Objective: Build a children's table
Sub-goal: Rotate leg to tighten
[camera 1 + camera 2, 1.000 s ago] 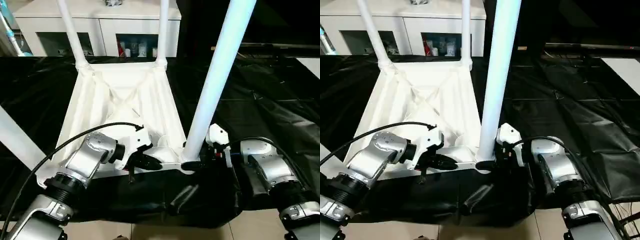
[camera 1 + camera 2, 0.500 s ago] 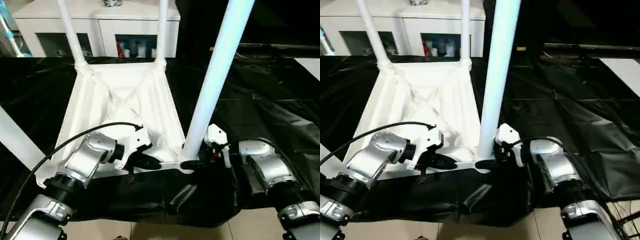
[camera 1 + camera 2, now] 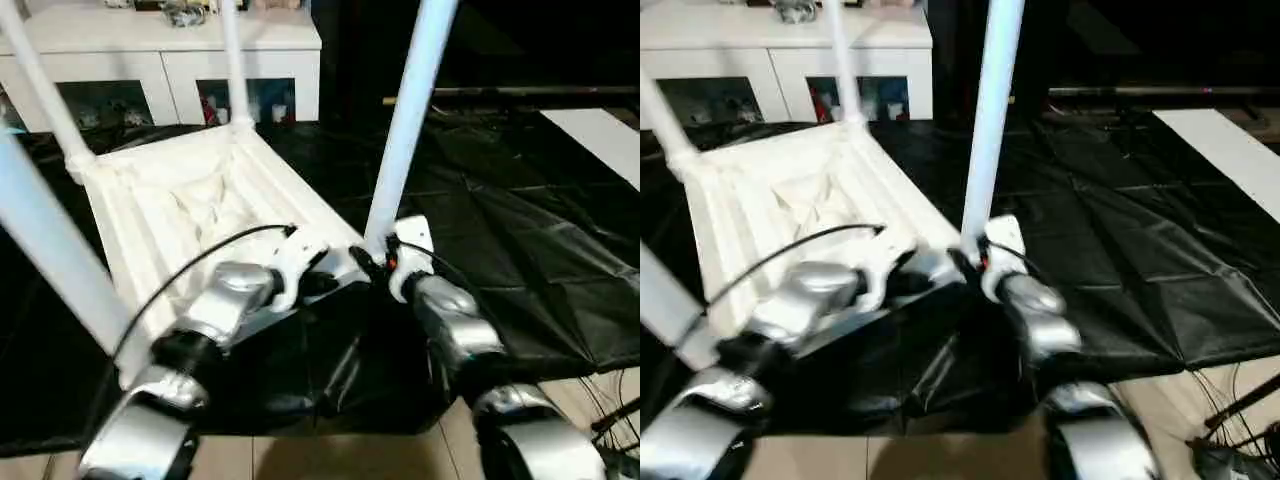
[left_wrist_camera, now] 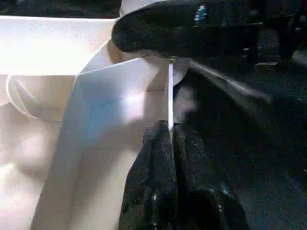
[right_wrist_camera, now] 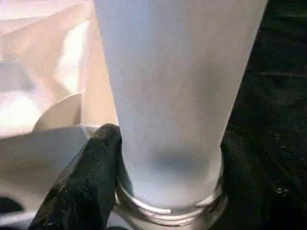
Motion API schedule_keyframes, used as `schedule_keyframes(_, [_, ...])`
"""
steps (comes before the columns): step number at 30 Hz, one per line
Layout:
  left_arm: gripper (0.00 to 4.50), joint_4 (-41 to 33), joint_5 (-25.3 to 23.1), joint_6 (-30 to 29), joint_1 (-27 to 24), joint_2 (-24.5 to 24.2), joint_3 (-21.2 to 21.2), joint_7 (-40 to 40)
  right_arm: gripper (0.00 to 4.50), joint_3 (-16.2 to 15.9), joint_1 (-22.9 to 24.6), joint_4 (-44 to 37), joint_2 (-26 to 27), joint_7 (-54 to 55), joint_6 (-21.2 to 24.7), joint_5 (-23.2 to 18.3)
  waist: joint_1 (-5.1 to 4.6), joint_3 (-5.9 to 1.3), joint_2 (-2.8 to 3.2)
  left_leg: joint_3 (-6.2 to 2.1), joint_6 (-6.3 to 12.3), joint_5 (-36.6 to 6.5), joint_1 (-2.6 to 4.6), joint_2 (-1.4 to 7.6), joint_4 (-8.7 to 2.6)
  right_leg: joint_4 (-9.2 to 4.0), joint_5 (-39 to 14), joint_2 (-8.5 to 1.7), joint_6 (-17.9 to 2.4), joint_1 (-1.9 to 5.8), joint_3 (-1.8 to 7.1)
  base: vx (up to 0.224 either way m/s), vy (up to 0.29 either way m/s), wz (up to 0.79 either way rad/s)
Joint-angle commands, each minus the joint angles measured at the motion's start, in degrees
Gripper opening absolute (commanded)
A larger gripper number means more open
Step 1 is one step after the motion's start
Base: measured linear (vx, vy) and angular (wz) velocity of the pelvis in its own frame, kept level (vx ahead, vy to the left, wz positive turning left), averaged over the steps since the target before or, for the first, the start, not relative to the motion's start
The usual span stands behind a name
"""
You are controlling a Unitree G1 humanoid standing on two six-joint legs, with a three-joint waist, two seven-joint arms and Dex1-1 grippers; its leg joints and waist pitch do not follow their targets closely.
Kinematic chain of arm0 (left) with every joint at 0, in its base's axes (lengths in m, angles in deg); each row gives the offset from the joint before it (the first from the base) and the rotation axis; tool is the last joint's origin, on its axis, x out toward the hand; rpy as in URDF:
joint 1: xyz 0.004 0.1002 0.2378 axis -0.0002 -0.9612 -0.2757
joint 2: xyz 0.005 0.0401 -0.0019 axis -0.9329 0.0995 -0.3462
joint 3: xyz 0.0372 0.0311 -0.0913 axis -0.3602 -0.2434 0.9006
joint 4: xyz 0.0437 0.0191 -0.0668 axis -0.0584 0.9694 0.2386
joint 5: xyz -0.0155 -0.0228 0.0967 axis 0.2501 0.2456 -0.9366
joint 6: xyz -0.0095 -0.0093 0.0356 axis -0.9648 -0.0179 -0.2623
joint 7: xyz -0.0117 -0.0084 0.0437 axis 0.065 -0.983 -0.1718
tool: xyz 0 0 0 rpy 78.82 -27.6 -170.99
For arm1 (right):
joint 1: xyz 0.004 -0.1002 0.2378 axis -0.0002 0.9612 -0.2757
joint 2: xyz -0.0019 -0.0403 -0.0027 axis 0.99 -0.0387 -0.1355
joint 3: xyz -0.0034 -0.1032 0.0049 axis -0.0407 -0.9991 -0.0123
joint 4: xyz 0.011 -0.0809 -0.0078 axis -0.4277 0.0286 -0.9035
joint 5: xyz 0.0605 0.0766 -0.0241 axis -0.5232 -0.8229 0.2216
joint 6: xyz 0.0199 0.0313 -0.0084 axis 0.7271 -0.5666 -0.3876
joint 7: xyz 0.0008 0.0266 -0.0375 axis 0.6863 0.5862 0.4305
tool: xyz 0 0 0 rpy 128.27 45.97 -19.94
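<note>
The children's table lies upside down on the black-draped work table, its ribbed white top (image 3: 190,200) facing up. The legs stand upright in the corner sockets. My right gripper (image 3: 378,262) is at the base of the near right leg (image 3: 405,130). In the right wrist view its fingers (image 5: 86,177) press against that leg (image 5: 172,96) just above the socket ring (image 5: 168,211). My left gripper (image 3: 335,282) is beside it at the same corner. In the left wrist view its fingers (image 4: 158,158) are shut on the thin edge of the top's rim (image 4: 170,91).
Two far legs (image 3: 232,60) rise at the back and another leg (image 3: 50,250) crosses the near left. A white cabinet (image 3: 160,40) stands behind. The black drape (image 3: 520,220) spreads to the right, its front edge meeting the floor (image 3: 330,460).
The camera has swung and tilted, so the whole picture has shifted. Both grippers stay at the same near right corner, left on the rim and right at the leg's base.
</note>
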Motion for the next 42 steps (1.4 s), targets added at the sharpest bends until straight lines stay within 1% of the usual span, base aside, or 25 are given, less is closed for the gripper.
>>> schedule_keyframes(1, [0.00, 3.6, -1.1, 0.5, 0.0, 2.0, -1.1, -2.8, 2.67, -0.5, -0.3, 4.6, 4.0, 3.5, 2.1, 0.0, 0.13, -2.37, -0.16, -0.19, -0.84, -23.6, 0.53, 0.30, -4.59, -5.78, -22.9, -1.80, -8.3, 1.11, 1.12, 0.000, 0.000, 0.00])
schedule_keyframes(3, [0.00, 4.9, -1.6, 1.7, 0.5, 2.2, -1.1, -3.1, 2.67, -1.1, -1.6, 6.7, 5.8, 2.5, 0.5, 0.6, 0.15, -2.28, 0.03, -0.20, -0.84, -24.5, 0.58, 0.30, -4.66, -5.80, -22.9, -1.76, -8.3, 0.96, 1.05, 0.000, 0.000, 0.00])
schedule_keyframes(4, [0.00, 4.9, -1.7, 1.9, 0.5, 2.0, -1.2, -3.0, 2.67, -1.3, -1.6, 6.5, 6.0, 1.4, -0.5, 0.6, 0.08, -2.20, -0.26, -0.22, -0.71, -25.6, 0.56, 0.25, -4.65, -5.95, -24.2, -1.76, -7.8, 0.98, 0.98, 0.000, 0.000, 0.00])
schedule_keyframes(5, [0.00, 5.1, -1.7, 2.1, 0.5, 1.9, -1.2, -3.1, 2.67, -1.0, -1.5, 6.3, 6.1, 0.2, -0.8, 0.1, 0.17, -2.19, -0.20, -0.22, -0.63, -26.0, 0.65, 0.34, -4.68, -6.08, -24.7, -1.86, -7.6, 0.86, 1.05, 0.000, 0.000, 0.00])
schedule_keyframes(6, [0.00, 5.2, -1.7, 2.2, 0.5, 1.9, -1.2, -3.2, 3.02, -0.7, -1.4, 6.3, 6.2, -0.6, -0.9, -0.3, 0.15, -2.21, -0.29, -0.21, -0.42, -25.9, 0.55, 0.34, -4.71, -6.05, -24.5, -1.83, -7.5, 0.93, 1.08, 0.000, 0.000, 0.00])
schedule_keyframes(8, [0.00, 5.2, -1.8, 2.4, 0.4, 1.6, -1.3, -2.5, 3.37, 0.3, -1.3, 5.9, 6.1, -0.7, -2.3, -1.1, 0.22, -2.22, -0.29, -0.18, -0.21, -25.8, 0.57, 0.36, -4.71, -6.09, -24.6, -1.89, -7.4, 0.89, 1.10, 0.000, 0.000, 0.00])
schedule_keyframes(12, [0.00, 5.2, -2.0, 3.0, 0.2, 0.9, -1.5, -0.7, 3.63, 0.4, -2.0, 6.0, 5.3, -0.7, -4.7, -0.3, 0.21, -2.29, -0.28, -0.14, 0.02, -24.8, 0.39, 0.37, -4.80, -6.13, -24.6, -1.94, -7.4, 0.94, 1.12, 0.000, 0.000, 0.00])
schedule_keyframes(14, [0.00, 4.6, -2.1, 3.1, -0.1, -0.3, -1.8, 0.9, 3.82, -0.2, -2.3, 5.4, 3.2, -2.2, -5.2, 0.5, 0.25, -2.24, -0.21, -0.09, 0.13, -24.7, 0.38, 0.36, -4.82, -6.20, -24.4, -1.93, -7.7, 0.93, 1.15, 0.000, 0.000, 0.00])
schedule_keyframes(15, [0.00, 4.1, -2.1, 3.2, -0.4, -1.0, -1.9, 1.8, 3.82, -0.8, -2.1, 4.8, 1.8, -3.8, -5.1, 1.0, 0.24, -2.32, -0.23, -0.12, 0.25, -24.0, 0.21, 0.36, -4.87, -6.06, -23.8, -1.91, -7.8, 1.15, 1.12, 0.000, 0.000, 0.00])
schedule_keyframes(17, [0.00, 3.5, -2.0, 3.1, -0.7, -1.6, -2.1, 2.8, 3.82, -1.7, -1.7, 3.8, 0.5, -6.4, -5.0, 1.5, 0.29, -2.35, -0.17, -0.07, 0.48, -23.2, 0.07, 0.47, -4.91, -5.90, -22.0, -1.80, -8.1, 1.33, 1.07, 0.000, 0.000, 0.00])
schedule_keyframes(19, [0.00, 2.3, -1.8, 3.5, -1.5, -2.8, -2.2, 5.1, 3.82, -4.8, 0.3, 0.7, -3.0, -14.6, -5.8, 3.4, 0.45, -2.39, -0.15, 0.09, 0.87, -21.8, 0.03, 0.53, -4.76, -5.75, -19.1, -1.80, -9.2, 1.44, 1.20, 0.000, 0.000, 0.00])
schedule_keyframes(20, [0.00, 2.1, -1.7, 3.5, -1.6, -3.1, -2.3, 5.8, 3.82, -5.6, 0.9, -0.2, -4.0, -16.4, -6.1, 3.9, 0.54, -2.53, -0.31, 0.23, 1.64, -19.5, -0.19, 0.50, -4.58, -5.36, -15.6, -1.75, -10.1, 1.82, 1.21, 0.000, 0.000, 0.00])
schedule_keyframes(21, [0.00, 2.1, -1.7, 3.5, -1.6, -3.1, -2.3, 5.8, 3.82, -5.6, 0.9, -0.2, -4.0, -16.4, -6.1, 3.9, 0.57, -2.57, -0.28, 0.23, 1.82, -18.9, -0.25, 0.52, -4.57, -5.25, -14.8, -1.83, -10.4, 1.94, 1.21, 0.000, 0.000, 0.00])
schedule_keyframes(23, [0.00, -1.1, -0.1, 3.6, -3.2, -5.3, -2.8, 11.8, 3.82, -7.9, 3.8, -5.6, -9.8, -26.9, -7.3, 3.8, 0.85, -2.64, -0.34, 0.44, 2.89, -17.0, -0.07, 0.66, -4.23, -4.95, -10.7, -1.66, -11.8, 2.03, 1.22, 0.000, 0.000, 0.00])
schedule_keyframes(24, [0.00, -1.1, -0.1, 3.6, -3.2, -5.3, -2.8, 11.8, 3.82, -7.9, 3.8, -5.6, -9.8, -26.9, -7.3, 3.8, 0.96, -2.74, -0.39, 0.41, 3.25, -16.5, -0.07, 0.72, -4.17, -4.79, -9.5, -1.69, -12.2, 2.21, 1.20, 0.000, 0.000, 0.00])
schedule_keyframes(25, [0.00, -1.8, 0.2, 3.5, -3.5, -5.6, -3.1, 12.9, 3.82, -8.1, 4.2, -6.4, -10.4, -28.4, -7.1, 3.4, 0.85, -2.80, -0.40, 0.46, 3.64, -15.6, -0.30, 0.62, -4.10, -4.55, -8.2, -1.64, -12.6, 2.32, 1.21, 0.000, 0.000, 0.00])
schedule_keyframes(26, [0.00, -4.4, 1.3, 3.2, -4.4, -7.0, -4.0, 17.2, 3.82, -8.5, 5.4, -9.2, -12.6, -33.7, -6.5, 2.0, 1.04, -2.82, -0.25, 0.44, 4.09, -14.6, -0.22, 0.71, -4.11, -4.44, -6.3, -1.67, -13.3, 2.43, 1.17, 0.000, 0.000, 0.00])
schedule_keyframes(27, [0.00, -4.9, 1.5, 3.1, -4.6, -7.3, -4.3, 18.1, 3.82, -8.6, 5.7, -9.8, -13.0, -34.7, -6.3, 1.7, 1.03, -2.87, -0.30, 0.50, 4.39, -14.2, -0.21, 0.66, -3.94, -4.28, -5.3, -1.59, -13.7, 2.43, 1.19, 0.000, 0.000, 0.00])
schedule_keyframes(29, [0.00, -9.0, 3.1, 2.6, -6.1, -9.6, -6.0, 24.4, 3.82, -9.4, 7.1, -13.6, -15.6, -42.1, -4.2, -0.9, 1.48, -3.00, 0.01, 0.56, 5.98, -12.2, 0.12, 0.95, -3.74, -3.72, 0.1, -1.45, -15.9, 2.60, 1.14, 0.026, 0.004, 0.00])
schedule_keyframes(30, [0.00, -10.9, 4.0, 1.9, -6.8, -10.6, -6.6, 27.1, 3.82, -9.7, 7.7, -15.1, -16.5, -44.7, -3.4, -1.9, 1.55, -2.99, 0.04, 0.70, 6.12, -11.8, 0.14, 0.93, -3.65, -3.65, 0.7, -1.42, -16.2, 2.48, 1.15, 0.000, 0.000, 0.00])
schedule_keyframes(32, [0.00, -14.1, 5.2, 0.2, -7.8, -12.4, -7.6, 30.6, 3.82, -10.5, 8.7, -18.0, -18.4, -49.7, -2.1, -3.2, 2.29, -3.15, 0.41, 0.78, 6.60, -10.1, 0.42, 1.25, -3.55, -3.23, 3.5, -1.20, -17.2, 2.45, 0.94, 0.000, 0.000, 0.00])
schedule_keyframes(35, [0.00, -15.5, 5.3, -0.8, -8.2, -13.5, -7.9, 32.1, 3.82, -11.6, 9.6, -19.9, -20.4, -53.5, -1.5, -3.4, 3.03, -3.14, 0.51, 0.82, 6.34, -10.1, 0.55, 1.32, -3.49, -3.12, 4.0, -1.24, -17.6, 2.30, 0.92, 0.000, 0.000, 0.00])
schedule_keyframes(36, [0.00, -15.8, 5.2, -1.0, -8.3, -13.8, -7.9, 32.3, 3.82, -12.1, 9.9, -20.7, -21.2, -54.9, -1.2, -3.4, 3.07, -3.00, 0.27, 0.81, 5.93, -11.0, 0.39, 1.18, -3.62, -3.25, 2.5, -1.30, -17.1, 2.47, 0.89, 0.000, 0.000, 0.00])
schedule_keyframes(39, [0.00, -15.8, 4.9, -1.2, -8.3, -14.6, -7.9, 32.6, 3.82, -13.8, 10.4, -21.6, -23.2, -57.8, -1.6, -1.6, 3.08, -2.91, 0.28, 0.74, 5.14, -12.2, 0.41, 1.15, -3.79, -3.58, -0.7, -1.51, -16.0, 2.56, 0.96, 0.000, 0.000, 0.00])
schedule_keyframes(42, [0.00, -16.2, 4.8, -1.4, -8.3, -14.9, -7.7, 32.4, 3.82, -14.6, 10.6, -22.2, -24.1, -58.7, -1.6, -0.5, 3.06, -2.87, -0.03, 0.71, 4.42, -12.4, 0.27, 1.03, -3.83, -3.84, -3.3, -1.75, -15.0, 2.56, 1.10, 0.000, 0.000, 0.00])
